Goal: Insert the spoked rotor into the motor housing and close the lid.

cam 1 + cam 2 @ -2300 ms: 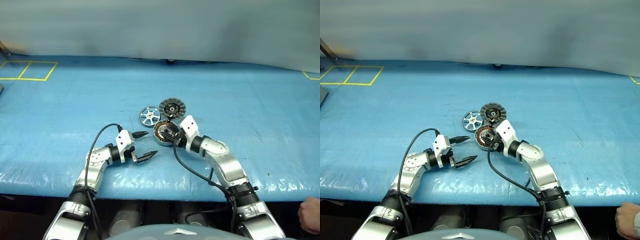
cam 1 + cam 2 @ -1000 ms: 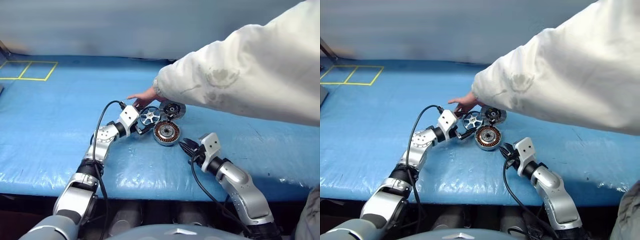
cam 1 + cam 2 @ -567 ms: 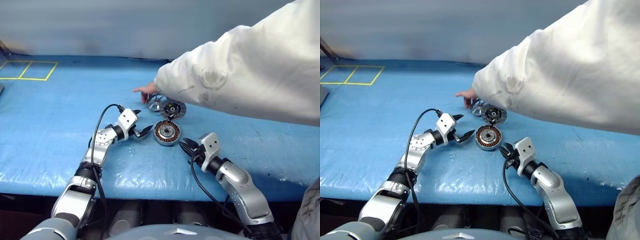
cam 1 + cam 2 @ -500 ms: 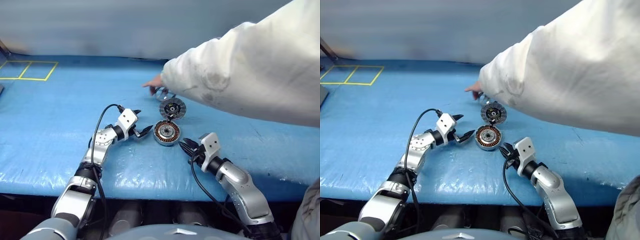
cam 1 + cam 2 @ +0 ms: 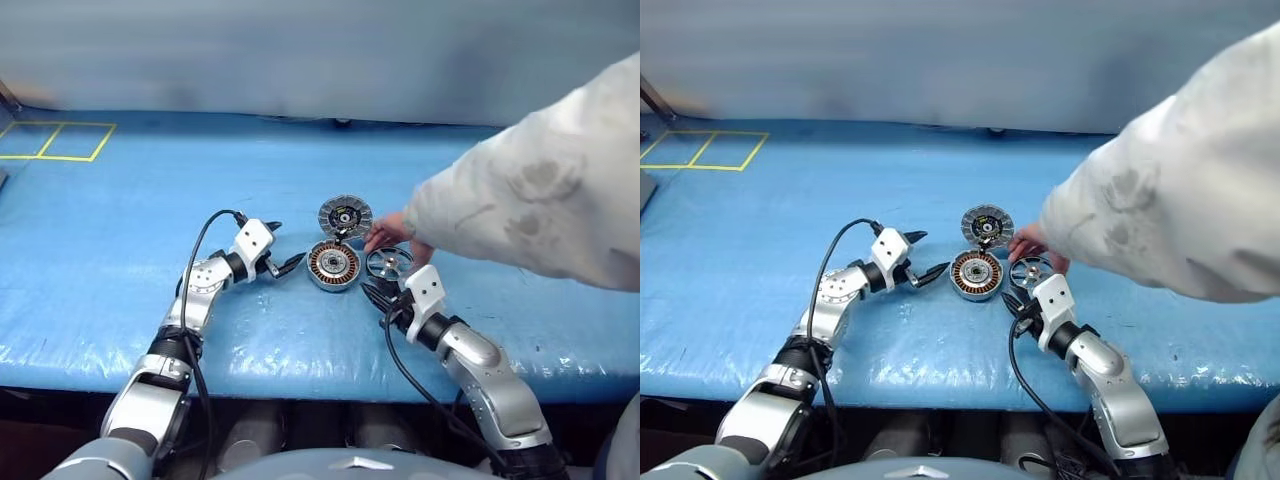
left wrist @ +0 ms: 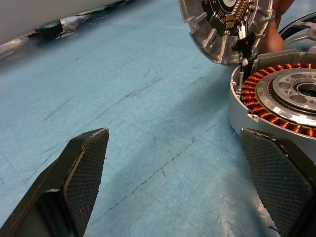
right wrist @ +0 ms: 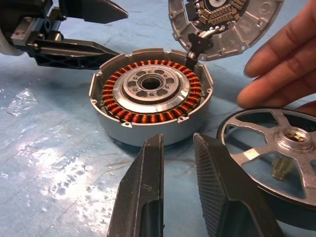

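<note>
Moved over now: small silver spoked rotor (image 7: pixel 274 148) under a person's hand (image 7: pixel 286 64), just right of the round copper-wound motor housing (image 7: pixel 150 101) on blue tabletop (image 5: pixel 120 220). Finned lid (image 5: pixel 345 215) hinged open. Left end effector (image 5: pixel 282 254) spread wide, empty; right end effector (image 7: pixel 175 190) nearly closed, gripping nothing.

The left gripper (image 5: pixel 283 250) hangs low just left of the motor housing (image 5: pixel 333 265), its two black fingers spread wide with nothing between them, tips pointing toward the housing wall. The right gripper (image 5: pixel 374 295) sits just in front of the housing and slightly to its right, fingers (image 7: pixel 143 197) drawn close with a narrow gap, empty, aimed at the housing's near wall.
</note>
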